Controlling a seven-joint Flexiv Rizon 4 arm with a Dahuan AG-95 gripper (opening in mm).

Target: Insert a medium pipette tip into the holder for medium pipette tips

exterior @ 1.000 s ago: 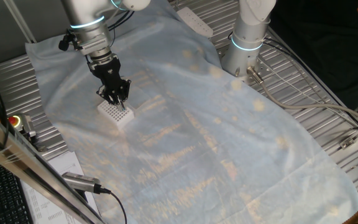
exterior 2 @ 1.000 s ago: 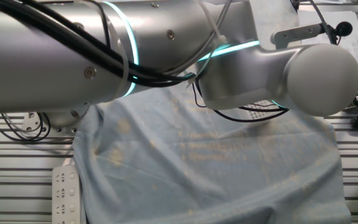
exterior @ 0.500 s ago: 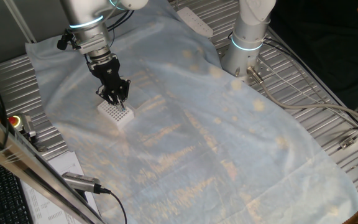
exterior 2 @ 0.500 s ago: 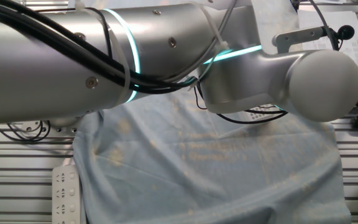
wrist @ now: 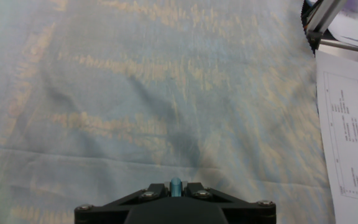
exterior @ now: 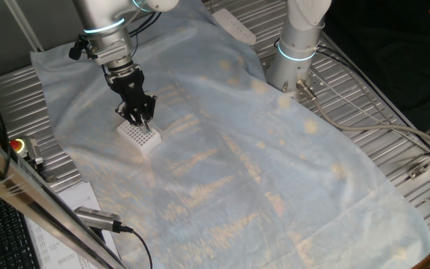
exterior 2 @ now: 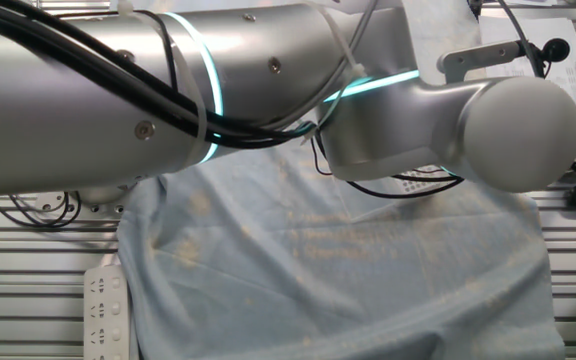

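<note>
The holder for medium pipette tips [exterior: 139, 135] is a small white block with a grid of dark holes, lying on the light blue cloth at the left of one fixed view. My gripper [exterior: 141, 119] hangs straight above it, its black fingers almost touching the top face. In the hand view the gripper [wrist: 176, 186] is shut on the medium pipette tip [wrist: 176, 185], whose teal end shows between the fingers. The holder is out of sight in the hand view. In the other fixed view my arm [exterior 2: 268, 90] hides the gripper and most of the holder.
A light blue cloth [exterior: 230, 149] covers the table. A second robot base [exterior: 293, 52] stands at the back right. A white power strip [exterior: 234, 26] lies at the back. Papers [wrist: 353, 130] lie past the cloth's edge. A red button box [exterior: 19, 146] sits at the left.
The arm has shifted very slightly in the fixed views. The gripper stays above the holder.
</note>
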